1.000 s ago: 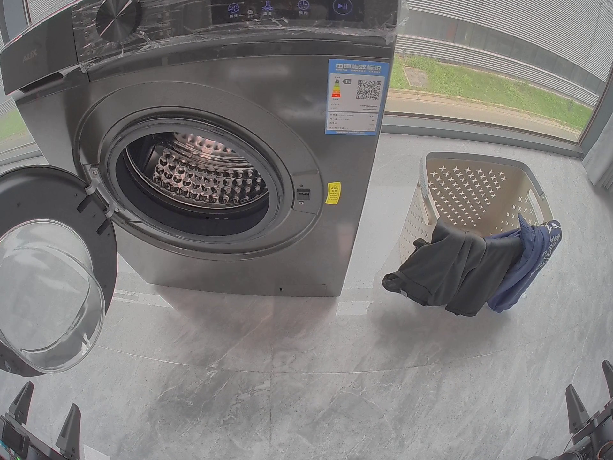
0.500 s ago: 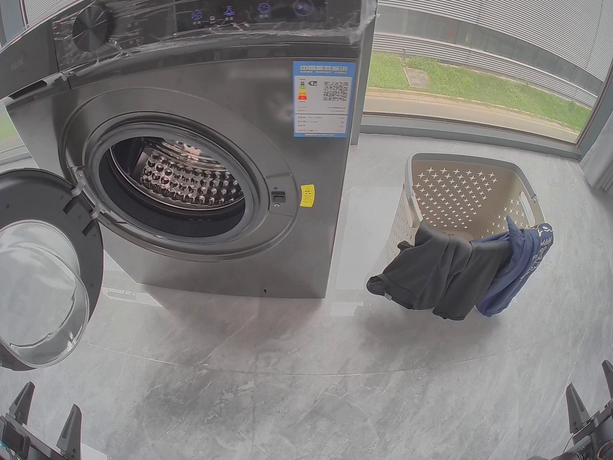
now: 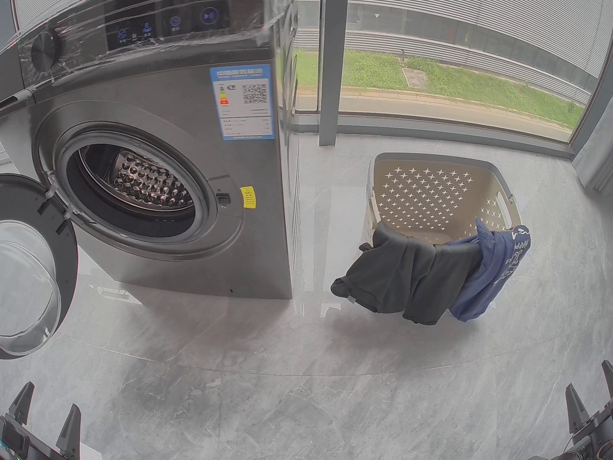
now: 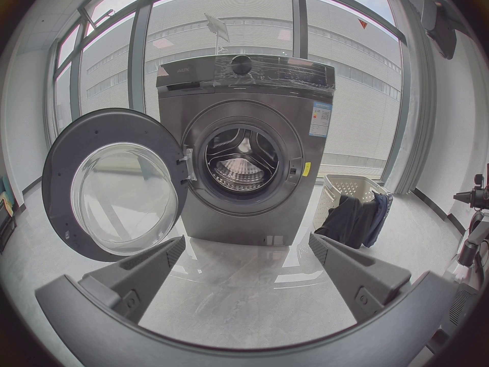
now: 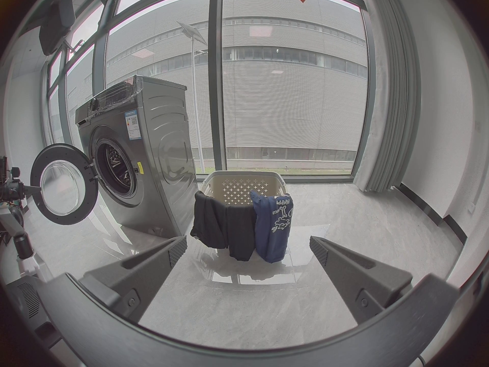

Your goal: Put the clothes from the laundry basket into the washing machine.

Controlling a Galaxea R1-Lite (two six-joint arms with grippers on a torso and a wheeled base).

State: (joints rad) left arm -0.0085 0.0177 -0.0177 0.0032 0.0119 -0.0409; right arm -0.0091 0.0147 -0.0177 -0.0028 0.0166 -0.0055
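Observation:
A beige laundry basket (image 3: pixel 440 190) stands on the floor to the right of the grey washing machine (image 3: pixel 191 161). A dark grey garment (image 3: pixel 402 276) and a blue garment (image 3: pixel 495 266) hang over its near rim. The machine's round door (image 3: pixel 29 269) is swung open to the left, and the drum (image 3: pixel 137 183) looks bare. My left gripper (image 3: pixel 46 413) sits low at the near left, open with nothing in it. My right gripper (image 3: pixel 590 391) sits low at the near right, open too. Both are far from the basket (image 5: pixel 244 187) and machine (image 4: pixel 244 154).
Grey marble floor (image 3: pixel 306 378) stretches between me and the machine. A large window with a dark post (image 3: pixel 333 52) runs behind the basket. A curtain (image 3: pixel 594 154) hangs at the far right.
The head view has swung to the right: machine and basket have slid left in the picture. Both grippers have moved level, and the clothes hang as before.

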